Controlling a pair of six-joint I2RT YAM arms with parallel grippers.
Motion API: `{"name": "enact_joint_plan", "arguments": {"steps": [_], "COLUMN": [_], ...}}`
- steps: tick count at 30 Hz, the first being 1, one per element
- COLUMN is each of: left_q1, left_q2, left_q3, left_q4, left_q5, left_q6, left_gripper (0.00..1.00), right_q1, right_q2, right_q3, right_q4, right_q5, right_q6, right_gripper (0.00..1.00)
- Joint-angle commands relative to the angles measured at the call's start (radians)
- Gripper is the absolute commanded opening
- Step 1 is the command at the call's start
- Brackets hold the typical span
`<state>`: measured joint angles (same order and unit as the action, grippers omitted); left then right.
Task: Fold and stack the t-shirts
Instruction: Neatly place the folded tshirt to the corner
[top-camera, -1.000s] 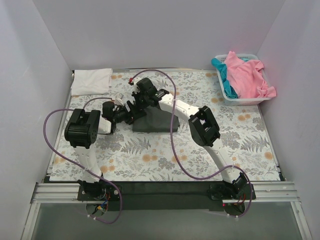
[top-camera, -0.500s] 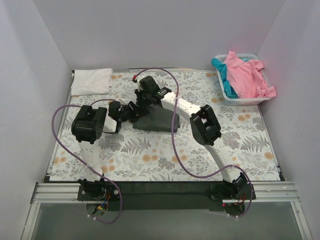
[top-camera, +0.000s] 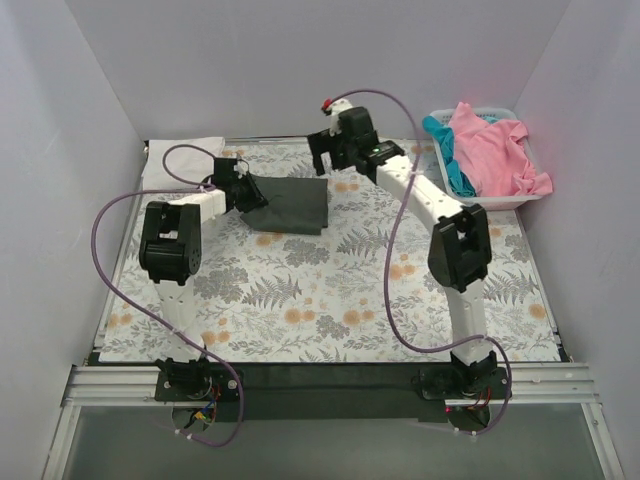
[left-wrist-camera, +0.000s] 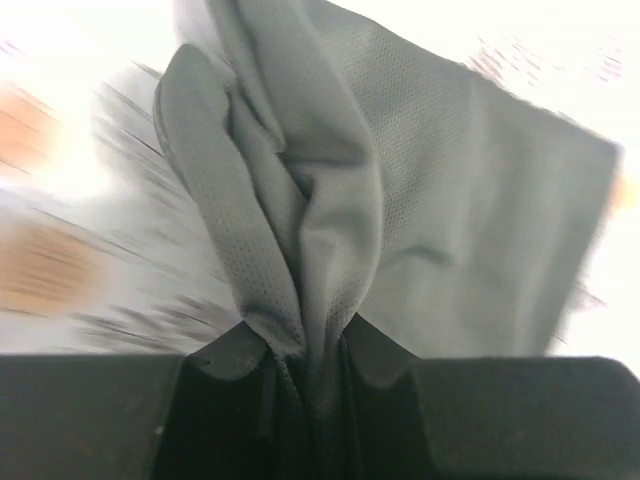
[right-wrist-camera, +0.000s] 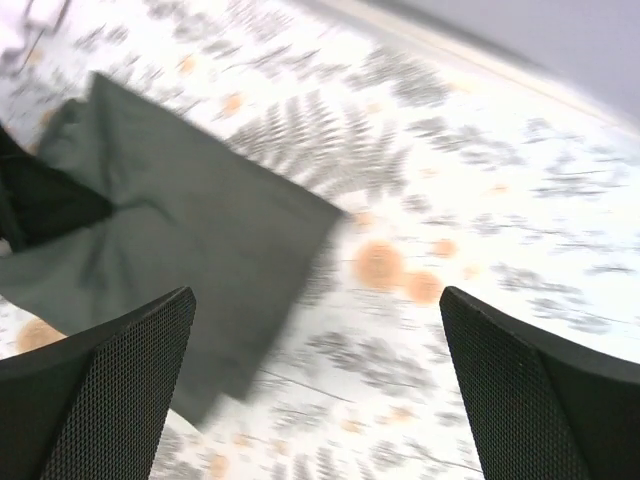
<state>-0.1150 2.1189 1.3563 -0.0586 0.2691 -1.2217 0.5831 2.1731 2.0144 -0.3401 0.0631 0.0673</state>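
Observation:
A folded dark charcoal grey t-shirt (top-camera: 290, 205) lies on the floral cloth toward the back left. My left gripper (top-camera: 240, 190) is shut on its left edge; in the left wrist view the grey fabric (left-wrist-camera: 330, 190) bunches between the two black fingers (left-wrist-camera: 235, 355). A folded white t-shirt (top-camera: 182, 160) rests at the back left corner. My right gripper (top-camera: 328, 158) hovers open past the grey shirt's right edge, holding nothing; its view shows the grey t-shirt (right-wrist-camera: 180, 240) below and to the left. Pink (top-camera: 495, 150) and teal (top-camera: 455, 175) t-shirts fill the basket.
The white plastic basket (top-camera: 490, 200) stands at the back right by the wall. Purple cables loop from both arms over the floral table cloth (top-camera: 330, 290). White walls enclose the table on three sides.
The grey shirt has been dragged back and to the left by my left gripper, which closed on it. My right gripper let go, opened wide and lifted away to the right.

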Motion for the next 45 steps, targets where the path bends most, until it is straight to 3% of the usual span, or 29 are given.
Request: {"name": "enact_joint_plan", "arguments": {"steps": [1, 6, 11, 18, 32, 45], "left_q1": [0.014, 0.017, 0.029, 0.074, 0.187, 0.202], "left_q2": [0.049, 0.142, 0.216, 0.266, 0.271, 0.231], "left_q3": [0.113, 0.369, 0.594, 0.770, 0.846, 0.791], "left_q4": [-0.283, -0.354, -0.359, -0.359, -0.208, 0.008], "left_q5": [-0.329, -0.478, -0.492, -0.493, -0.447, -0.231], "left_q6": [0.265, 0.424, 0.537, 0.577, 0.682, 0.677], "left_gripper": [0.19, 0.22, 0.24, 0.24, 0.25, 0.28], "right_q1": [-0.070, -0.135, -0.167, -0.170, -0.172, -0.169], "right_q2": [-0.162, -0.315, -0.401, -0.437, -0.420, -0.391], "right_q3": [-0.092, -0.261, -0.377, -0.428, -0.424, -0.413], "right_q4": [0.024, 0.021, 0.018, 0.016, 0.006, 0.000], "right_q5": [0.014, 0.021, 0.026, 0.015, 0.003, -0.005], "right_q6": [-0.105, -0.216, -0.251, -0.271, -0.279, -0.284], "right_gripper": [0.98, 0.98, 0.98, 0.98, 0.98, 0.98]}}
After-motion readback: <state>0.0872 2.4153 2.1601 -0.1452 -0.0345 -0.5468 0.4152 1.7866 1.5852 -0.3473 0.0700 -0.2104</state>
